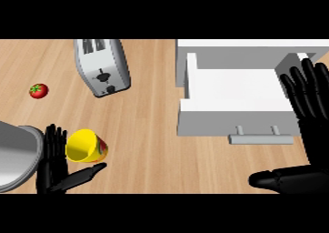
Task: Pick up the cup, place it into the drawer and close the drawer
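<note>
A yellow cup (85, 146) with a red and green pattern stands upright on the wooden counter at the lower left, its mouth facing up. My left hand (54, 169) is right beside it, fingers straight along its left side and thumb stretched out below it, open. The white drawer (227, 120) stands pulled open at the right, its inside bare, a grey handle (261, 137) on its front. My right hand (313, 109) is open, fingers straight up over the drawer's right edge, thumb (281, 177) low down.
A silver toaster (102, 66) lies at the top centre-left. A small tomato (38, 90) sits at the far left. A grey pot fills the lower left corner. Bare wood runs between the cup and the drawer.
</note>
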`<state>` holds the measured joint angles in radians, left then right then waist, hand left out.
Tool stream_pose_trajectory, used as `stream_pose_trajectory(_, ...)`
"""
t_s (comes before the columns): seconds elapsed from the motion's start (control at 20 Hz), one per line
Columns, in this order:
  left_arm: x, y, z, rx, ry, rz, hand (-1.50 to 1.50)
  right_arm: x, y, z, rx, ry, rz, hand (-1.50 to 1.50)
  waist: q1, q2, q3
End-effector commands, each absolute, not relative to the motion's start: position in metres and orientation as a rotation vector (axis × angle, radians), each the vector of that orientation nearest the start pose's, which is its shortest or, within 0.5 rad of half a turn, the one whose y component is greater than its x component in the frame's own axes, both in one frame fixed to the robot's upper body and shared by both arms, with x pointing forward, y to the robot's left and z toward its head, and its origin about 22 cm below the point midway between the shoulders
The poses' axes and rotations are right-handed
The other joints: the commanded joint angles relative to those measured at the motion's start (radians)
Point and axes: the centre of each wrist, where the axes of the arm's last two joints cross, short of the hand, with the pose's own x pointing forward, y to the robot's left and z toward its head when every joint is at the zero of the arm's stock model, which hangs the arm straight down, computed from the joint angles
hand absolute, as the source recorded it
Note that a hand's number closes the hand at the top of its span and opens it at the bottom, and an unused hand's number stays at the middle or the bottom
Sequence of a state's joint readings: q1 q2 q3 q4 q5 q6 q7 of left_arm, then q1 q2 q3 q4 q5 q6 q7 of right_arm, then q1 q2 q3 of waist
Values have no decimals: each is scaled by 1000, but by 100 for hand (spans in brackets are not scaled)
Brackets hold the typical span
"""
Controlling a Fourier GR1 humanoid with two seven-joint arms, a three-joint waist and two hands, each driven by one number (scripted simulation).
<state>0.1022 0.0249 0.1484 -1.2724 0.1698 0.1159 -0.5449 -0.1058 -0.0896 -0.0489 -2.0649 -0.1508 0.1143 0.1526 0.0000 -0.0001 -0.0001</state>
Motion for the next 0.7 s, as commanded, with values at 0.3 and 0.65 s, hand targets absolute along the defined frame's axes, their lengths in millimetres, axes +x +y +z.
stream_pose_trajectory(0.3, 202, 284, -114, 257, -1680, 321, -150, 226, -247, 142, 162, -2006, 149, -150, 0, 0, 0)
stream_pose_trajectory(0.65, 206, 299, -128, 255, -1702, 322, -150, 233, -222, 152, 139, -1995, 148, -150, 1, 0, 0)
